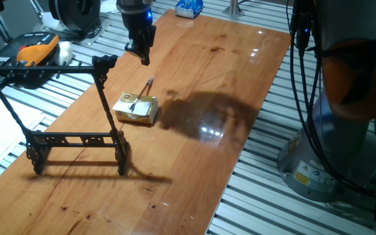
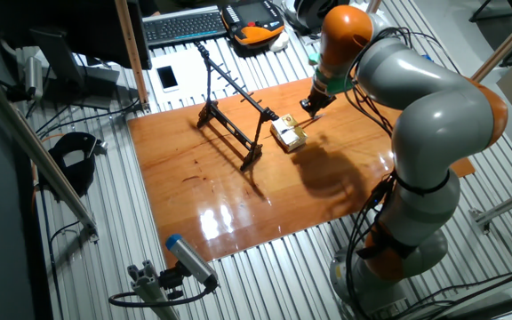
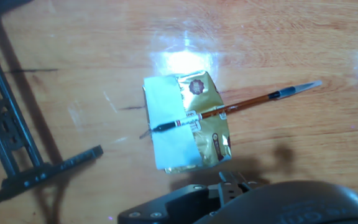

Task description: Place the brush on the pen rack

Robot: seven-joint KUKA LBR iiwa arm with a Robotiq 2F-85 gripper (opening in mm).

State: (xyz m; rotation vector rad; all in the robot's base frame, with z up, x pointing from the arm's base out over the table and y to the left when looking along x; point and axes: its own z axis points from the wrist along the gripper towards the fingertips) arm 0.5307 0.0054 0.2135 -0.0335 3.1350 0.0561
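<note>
The brush [image 1: 141, 93] [image 3: 229, 110] is a thin brown stick with a dark tip. It lies slanted across a yellowish block [image 1: 136, 108] [image 2: 289, 135] [image 3: 188, 121], one end overhanging the table. The black pen rack [image 1: 77, 138] [image 2: 234, 98] [image 3: 5, 130] stands upright beside the block, with nothing on it. My gripper [image 1: 142, 57] [image 2: 309, 108] [image 3: 235, 180] hangs in the air above and a little beyond the block. Its fingers look shut together with nothing between them. It touches neither brush nor block.
A blue-white packet [image 1: 189, 8] lies at the far end of the wooden table [image 1: 227, 78]. Off the table are an orange-black pendant [image 1: 38, 49] [image 2: 254, 22], a keyboard [image 2: 185, 25] and the arm's base [image 1: 344, 98]. Slatted metal surrounds the board.
</note>
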